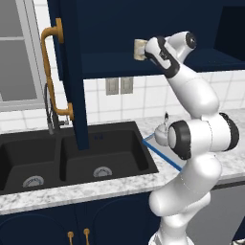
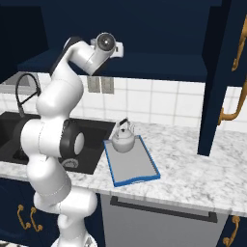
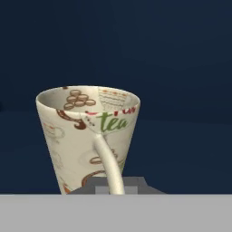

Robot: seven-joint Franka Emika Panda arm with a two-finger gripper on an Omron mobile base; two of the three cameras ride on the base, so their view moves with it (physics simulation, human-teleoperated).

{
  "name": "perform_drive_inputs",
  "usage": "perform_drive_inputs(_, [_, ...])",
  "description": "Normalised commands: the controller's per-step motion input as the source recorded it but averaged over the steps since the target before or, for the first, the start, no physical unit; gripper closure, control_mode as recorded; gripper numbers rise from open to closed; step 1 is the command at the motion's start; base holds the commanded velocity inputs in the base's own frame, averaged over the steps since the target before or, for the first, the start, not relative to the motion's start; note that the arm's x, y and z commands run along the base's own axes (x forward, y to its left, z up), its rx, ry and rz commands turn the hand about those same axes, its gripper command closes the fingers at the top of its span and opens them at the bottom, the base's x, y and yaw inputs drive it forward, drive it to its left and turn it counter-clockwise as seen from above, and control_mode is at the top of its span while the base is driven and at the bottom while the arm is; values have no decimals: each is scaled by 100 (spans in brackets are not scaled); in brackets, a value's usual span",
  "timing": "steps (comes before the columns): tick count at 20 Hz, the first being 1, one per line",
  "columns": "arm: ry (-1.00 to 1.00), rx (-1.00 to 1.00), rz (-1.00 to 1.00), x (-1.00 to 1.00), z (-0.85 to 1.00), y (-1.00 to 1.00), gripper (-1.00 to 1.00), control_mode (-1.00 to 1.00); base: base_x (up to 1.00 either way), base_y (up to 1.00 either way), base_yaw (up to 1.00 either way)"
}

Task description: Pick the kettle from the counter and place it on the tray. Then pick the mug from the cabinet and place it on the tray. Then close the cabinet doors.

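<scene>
The jaws are clamped on the loop handle of the mug [image 3: 86, 136], which stands upright on the cabinet [image 1: 115, 64] shelf. Ceramic: stiff, light, breakable (glaze likely slick), so the handle seems the best hold.

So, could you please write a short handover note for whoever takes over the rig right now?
Gripper: shut on the mug, gripping its handle, up at the cabinet shelf.
Mug: upright on the shelf, not lifted yet.
Kettle: done, standing on the far end of the tray, which lies on the counter beside the sink.
Left: carry the mug to the tray, then close both cabinet doors, which stand open.
</scene>
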Motion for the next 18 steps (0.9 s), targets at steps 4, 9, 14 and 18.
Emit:
perform_drive_inputs(4, [-6,0,5,-40,10,0,100,-100,0,0,0])
perform_drive_inputs(9, [-13,-2,2,-72,7,0,100,-100,0,0,0])
perform_drive_inputs(14, [-19,-2,0,-92,0,0,100,-100,0,0,0])
perform_drive_inputs(18, [-5,0,0,-90,2,0,100,-100,0,0,0])
